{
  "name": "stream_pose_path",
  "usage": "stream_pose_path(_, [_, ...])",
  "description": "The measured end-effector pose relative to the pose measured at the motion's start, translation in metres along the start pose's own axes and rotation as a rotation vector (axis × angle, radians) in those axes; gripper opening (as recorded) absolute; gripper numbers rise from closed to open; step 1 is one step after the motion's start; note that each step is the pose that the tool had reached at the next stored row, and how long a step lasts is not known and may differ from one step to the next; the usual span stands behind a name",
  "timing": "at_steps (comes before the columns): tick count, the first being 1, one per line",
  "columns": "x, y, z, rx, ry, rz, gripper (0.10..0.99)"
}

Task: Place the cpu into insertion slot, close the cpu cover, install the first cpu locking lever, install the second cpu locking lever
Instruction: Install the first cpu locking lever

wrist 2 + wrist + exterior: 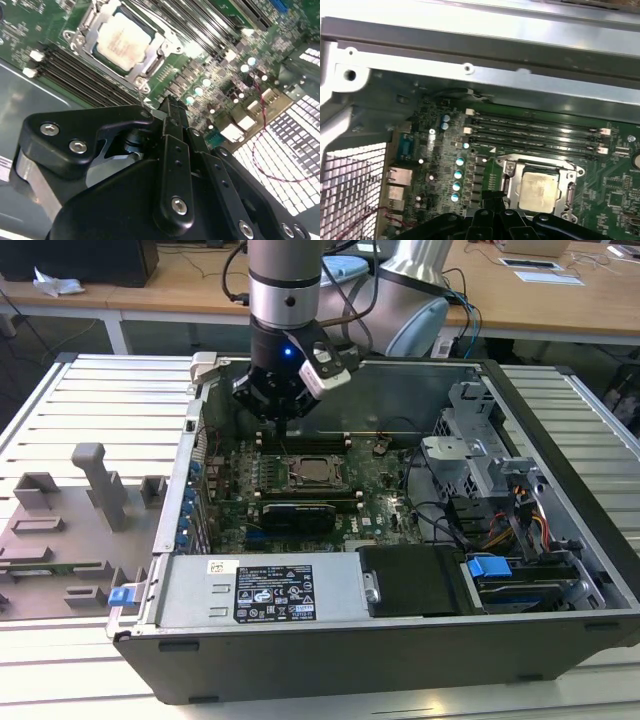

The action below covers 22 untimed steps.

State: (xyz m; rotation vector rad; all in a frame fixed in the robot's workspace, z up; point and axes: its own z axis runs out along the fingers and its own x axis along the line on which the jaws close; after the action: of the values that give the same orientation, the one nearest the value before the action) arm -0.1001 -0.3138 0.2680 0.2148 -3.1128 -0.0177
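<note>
The cpu (316,473) lies flat in the insertion slot on the green motherboard, its dull silver top facing up (125,39) (538,192). The slot's pin field is hidden beneath it. The cpu cover (150,62) (511,175), a thin silvery frame, lies down around the chip, and a thin metal lever (540,161) runs along one edge of it. My black gripper (283,423) hangs above the board just behind the socket, over the memory slots. Its fingers (170,107) are shut together with nothing between them, and the tip (492,197) sits close beside the cover's edge.
Long memory slots (300,443) run behind the socket, and a black card (297,515) lies in front of it. The open case holds a power supply (265,590) at the front and a drive cage (470,455) with cables at the exterior view's right. A grey fixture (85,510) stands left of the case.
</note>
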Motion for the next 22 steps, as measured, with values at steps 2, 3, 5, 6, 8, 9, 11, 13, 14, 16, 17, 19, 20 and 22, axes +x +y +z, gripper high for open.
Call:
stream_pose_path(2, [0.0072,0.0013,0.0004,0.0,-0.0001,0.0,0.106])
stream_pose_path(3, [0.01,0.002,0.0006,0.0,-0.0001,0.0,0.106])
stream_pose_path(5, [0.0147,0.0043,0.001,0.0,-0.0002,0.0,0.106])
stream_pose_path(6, [0.0158,0.0055,0.001,0.0,-0.0001,0.0,0.106])
stream_pose_path(8, [0.0164,0.011,0.0012,-0.001,-0.0002,0.0,0.106])
stream_pose_path(9, [0.0163,0.013,0.0013,-0.001,-0.0003,0.0,0.106])
stream_pose_path(11, [0.0157,0.0186,0.0016,-0.002,-0.0004,0.0,0.106])
stream_pose_path(13, [0.0152,0.0231,0.0018,-0.002,-0.0005,0.0,0.106])
stream_pose_path(14, [0.0144,0.029,0.0023,-0.002,-0.0005,0.0,0.106])
stream_pose_path(16, [0.0139,0.032,0.0031,-0.003,-0.0005,0.0,0.106])
stream_pose_path(17, [0.0137,0.0325,0.0036,-0.003,-0.0007,0.0,0.106])
stream_pose_path(19, [0.0116,0.0323,0.0042,-0.003,-0.0005,0.0,0.106])
stream_pose_path(20, [0.0104,0.0321,0.0042,-0.003,-0.0005,0.0,0.106])
stream_pose_path(22, [0.0052,0.0314,0.0042,-0.003,-0.0006,0.0,0.106])
